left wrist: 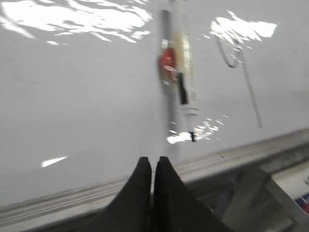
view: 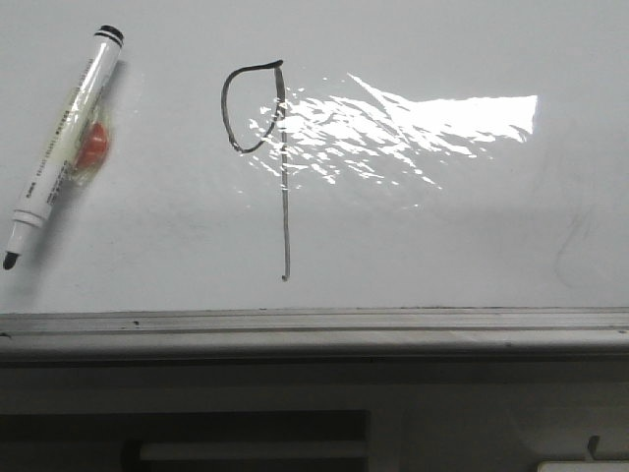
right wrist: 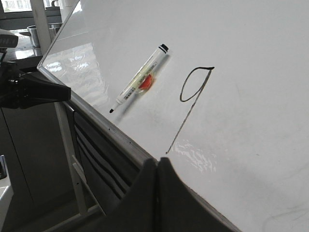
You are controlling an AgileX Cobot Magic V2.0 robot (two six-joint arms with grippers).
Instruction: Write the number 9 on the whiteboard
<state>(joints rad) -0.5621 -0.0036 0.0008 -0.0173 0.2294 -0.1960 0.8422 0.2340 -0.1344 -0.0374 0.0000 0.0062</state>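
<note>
Evidently the number 9 (view: 280, 157) is complete on the whiteboard (view: 442, 236), the uncapped marker (view: 64, 143) lying beside it. Left gripper (left wrist: 152, 164) and right gripper (right wrist: 157, 164) seem pressed closed, empty; nothing apparently remains.

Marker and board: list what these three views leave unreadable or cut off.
- Printed text on the marker: too small in the front view, motion-blurred in the left wrist view.
- Part of the number 9 loop: washed out by glare in the front view.
- Whiteboard extent: cropped by frame edges in the front view.
- Left gripper and right gripper: absent from the front view.
</note>
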